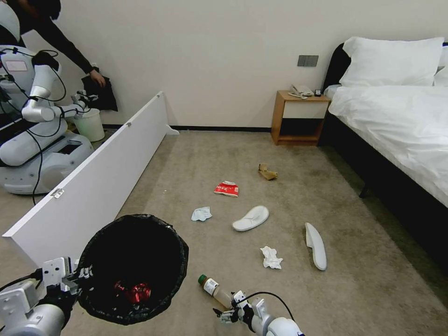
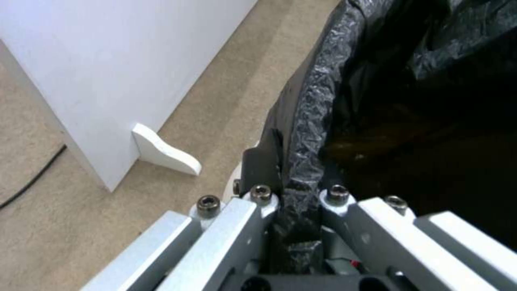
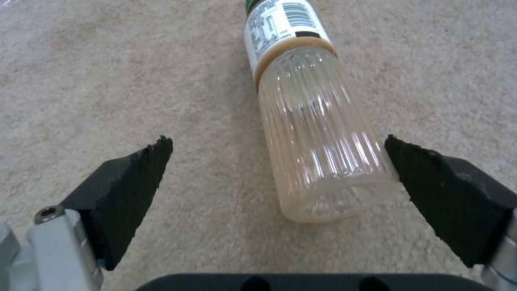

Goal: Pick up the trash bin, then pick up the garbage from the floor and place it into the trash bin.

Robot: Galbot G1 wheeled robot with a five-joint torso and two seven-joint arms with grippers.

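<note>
From the head we look down over the floor (image 1: 289, 261). Our left wrist camera sits close against the trash bin (image 2: 312, 121) rim; our right wrist camera hangs low over the bottle (image 3: 318, 137), which the head view shares (image 1: 213, 288).

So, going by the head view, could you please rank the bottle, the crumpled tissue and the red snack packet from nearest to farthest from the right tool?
1. Bottle, just ahead of the open right tool.
2. Crumpled tissue, farther ahead, to its right.
3. Red snack packet, mid-carpet, farthest.
</note>
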